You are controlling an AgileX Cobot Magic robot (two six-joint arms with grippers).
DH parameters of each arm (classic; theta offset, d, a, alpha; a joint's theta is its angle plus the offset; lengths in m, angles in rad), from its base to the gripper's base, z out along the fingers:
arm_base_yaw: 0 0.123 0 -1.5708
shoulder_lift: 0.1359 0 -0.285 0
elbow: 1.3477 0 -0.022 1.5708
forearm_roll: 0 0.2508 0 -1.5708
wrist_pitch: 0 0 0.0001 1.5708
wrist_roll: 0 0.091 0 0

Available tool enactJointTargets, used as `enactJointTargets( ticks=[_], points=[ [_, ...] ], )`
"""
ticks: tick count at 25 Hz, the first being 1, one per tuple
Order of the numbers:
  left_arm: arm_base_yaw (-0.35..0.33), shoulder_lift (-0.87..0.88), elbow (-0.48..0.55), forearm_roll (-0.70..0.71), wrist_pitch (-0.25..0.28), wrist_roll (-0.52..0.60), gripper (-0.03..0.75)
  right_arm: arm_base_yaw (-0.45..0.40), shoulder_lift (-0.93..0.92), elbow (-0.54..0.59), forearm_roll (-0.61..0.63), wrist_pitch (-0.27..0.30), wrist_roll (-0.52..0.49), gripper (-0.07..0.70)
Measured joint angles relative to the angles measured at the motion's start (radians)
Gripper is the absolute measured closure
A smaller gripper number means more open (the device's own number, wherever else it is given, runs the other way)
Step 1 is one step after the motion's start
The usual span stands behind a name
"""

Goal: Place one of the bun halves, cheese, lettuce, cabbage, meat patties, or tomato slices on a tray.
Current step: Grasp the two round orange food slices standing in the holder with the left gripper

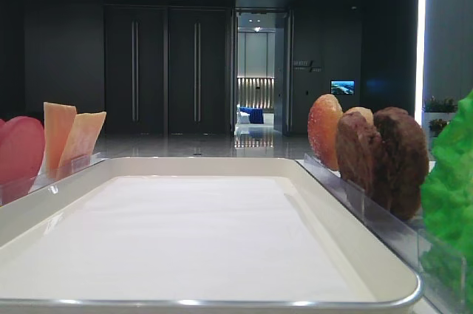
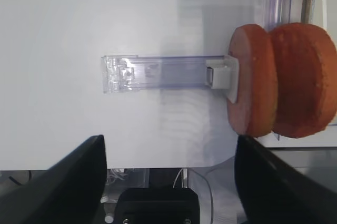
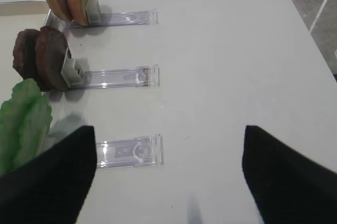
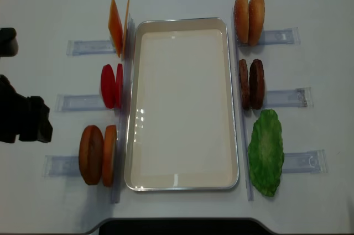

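Observation:
The white tray [image 4: 182, 179] lies empty in the middle. To its left stand cheese slices [image 4: 118, 26], tomato slices [image 4: 110, 85] and two bun halves [image 4: 97, 155]. To its right stand two more bun halves [image 4: 249, 11], meat patties [image 4: 251, 83] and a green lettuce leaf [image 4: 265, 152]. My left gripper [image 2: 168, 182] is open and empty over the table's left edge, short of the bun halves [image 2: 279, 79]. My right gripper [image 3: 168, 176] is open and empty above bare table, right of the lettuce [image 3: 21, 124] and patties [image 3: 42, 58].
Clear plastic holder rails [image 4: 83, 47] stick outward from each food item, such as the rail [image 3: 129, 150] and the rail [image 2: 158, 71]. My left arm [image 4: 25, 121] hangs over the left table edge. The table's front edge runs close below the tray.

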Motion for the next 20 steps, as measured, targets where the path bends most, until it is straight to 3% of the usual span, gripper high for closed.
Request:
enactJointTargets(
  ticks=[13, 20],
  points=[
    [-0.327, 0.000, 0.000, 0.037, -0.001, -0.332, 0.139, 0.000, 0.000, 0.000, 0.000, 0.000, 0.000, 0.091],
    [-0.464, 0.038, 0.000, 0.071, -0.002, -0.483, 0.139, 0.000, 0.000, 0.000, 0.000, 0.000, 0.000, 0.091]
  ],
)
